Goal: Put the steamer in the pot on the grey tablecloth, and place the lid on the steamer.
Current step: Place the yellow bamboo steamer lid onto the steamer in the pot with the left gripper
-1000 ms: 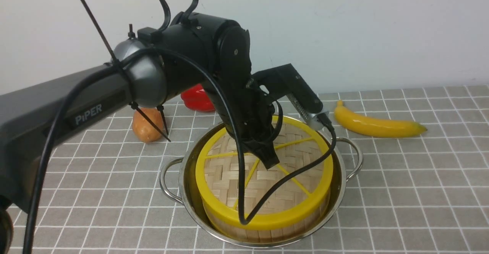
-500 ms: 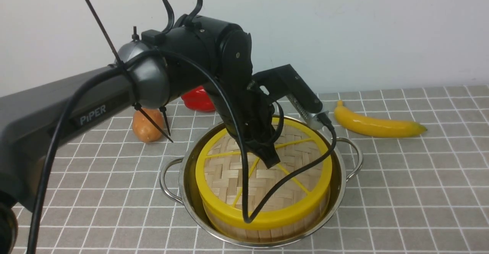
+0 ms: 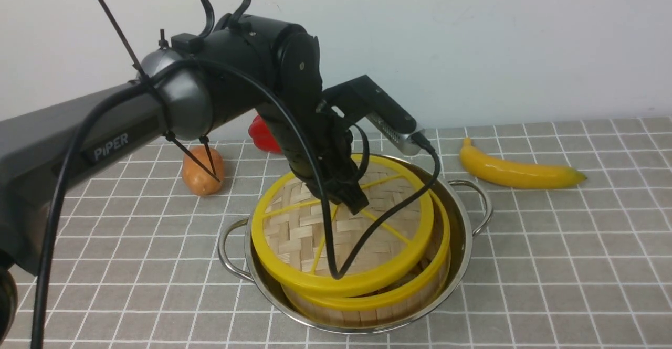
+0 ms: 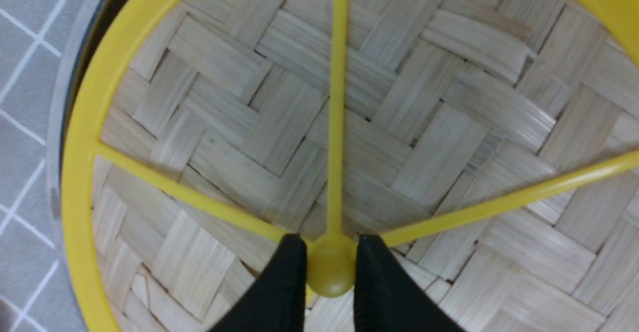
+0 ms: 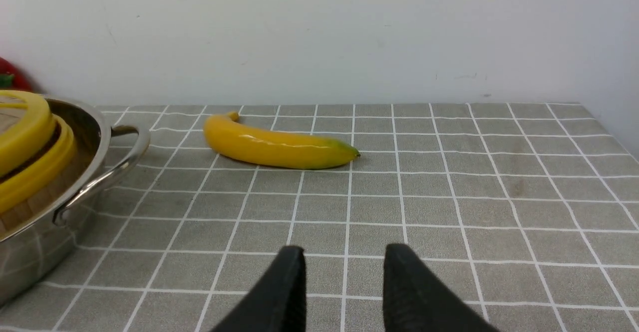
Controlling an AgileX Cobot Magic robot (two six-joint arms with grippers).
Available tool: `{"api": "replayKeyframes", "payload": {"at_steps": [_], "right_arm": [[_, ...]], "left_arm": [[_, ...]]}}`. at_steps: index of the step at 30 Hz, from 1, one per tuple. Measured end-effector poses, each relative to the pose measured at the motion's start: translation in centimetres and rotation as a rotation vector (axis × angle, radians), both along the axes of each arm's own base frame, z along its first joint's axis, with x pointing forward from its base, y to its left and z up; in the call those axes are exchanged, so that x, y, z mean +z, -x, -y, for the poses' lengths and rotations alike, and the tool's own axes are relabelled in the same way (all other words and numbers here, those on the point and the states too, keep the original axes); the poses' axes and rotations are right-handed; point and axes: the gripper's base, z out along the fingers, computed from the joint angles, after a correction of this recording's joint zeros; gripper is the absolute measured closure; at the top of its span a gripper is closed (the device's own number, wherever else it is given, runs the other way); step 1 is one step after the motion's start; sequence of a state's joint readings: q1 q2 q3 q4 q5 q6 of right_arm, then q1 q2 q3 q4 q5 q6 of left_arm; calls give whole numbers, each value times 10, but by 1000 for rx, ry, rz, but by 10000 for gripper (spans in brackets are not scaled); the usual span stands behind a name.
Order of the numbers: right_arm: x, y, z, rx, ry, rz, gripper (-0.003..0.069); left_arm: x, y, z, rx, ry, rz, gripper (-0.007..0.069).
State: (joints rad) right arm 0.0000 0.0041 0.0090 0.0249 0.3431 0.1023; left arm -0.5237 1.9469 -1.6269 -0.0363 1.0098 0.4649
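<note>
Lid (image 3: 299,228) hub pinched between left tool (image 4: 330,267) tips.

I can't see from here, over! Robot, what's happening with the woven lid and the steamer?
Left gripper shut on flat woven bamboo lid's centre knob. Lid lifted, tilted, off-centre over bamboo steamer in steel pot. Right gripper open, empty. Nothing blocking.

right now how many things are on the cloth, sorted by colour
Yellow and bamboo: 2, the steamer and the lid
Yellow: 1, the banana
Silver: 1, the pot
Red: 1, a red item mostly hidden behind the arm
Orange-brown: 1, a round vegetable
Total: 6
</note>
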Motion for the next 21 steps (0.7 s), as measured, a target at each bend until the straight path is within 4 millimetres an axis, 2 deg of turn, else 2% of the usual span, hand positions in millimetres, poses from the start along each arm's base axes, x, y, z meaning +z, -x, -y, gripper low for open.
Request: {"api": "replayKeyframes", "payload": {"at_steps": [8,21], "right_arm": [[0,0,0,0,0,0,416],[0,0,0,0,0,0,416]], "left_arm": [[1,4,7,-35,72,-36,512],[1,2,7,-42,72,-15,512]]}}
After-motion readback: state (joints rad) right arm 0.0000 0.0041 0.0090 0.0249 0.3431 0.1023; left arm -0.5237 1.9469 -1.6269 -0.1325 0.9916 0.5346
